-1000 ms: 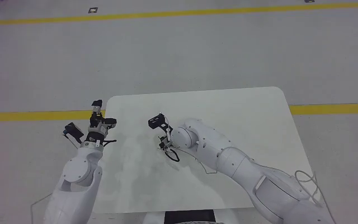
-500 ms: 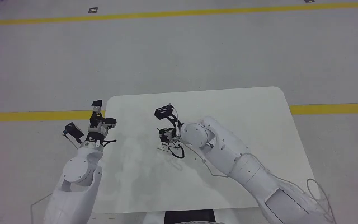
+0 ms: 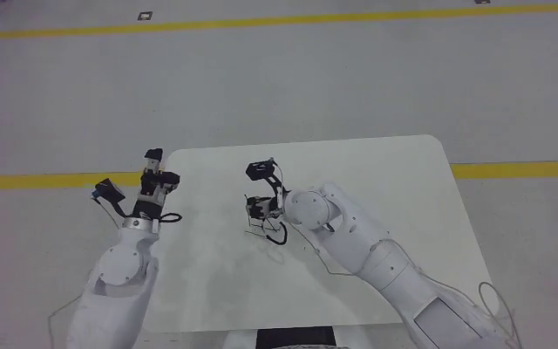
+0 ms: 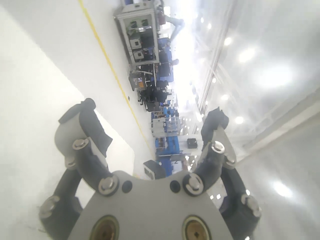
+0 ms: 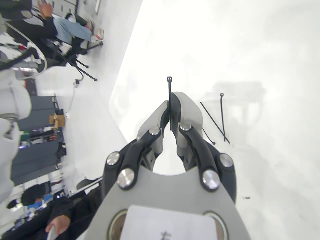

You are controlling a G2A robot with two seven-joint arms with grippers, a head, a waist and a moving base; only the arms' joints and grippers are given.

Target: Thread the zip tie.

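My right gripper is shut on a thin black zip tie. The tie stands straight out past the fingertips, and its small square head is the free end. In the top view this gripper hovers over the left-middle of the white table. Two more black zip ties lie crossed on the table just beside it. My left gripper is open with nothing between its fingers and points away from the table toward the room. The top view has the left gripper at the table's left edge.
The table's near left corner lies well away from the right gripper. Beyond it are seated people and a chair. A yellow floor line runs behind the table. The table's right half is bare.
The right arm has risen with the zip tie still held. The left gripper has risen slightly at the table's left edge.
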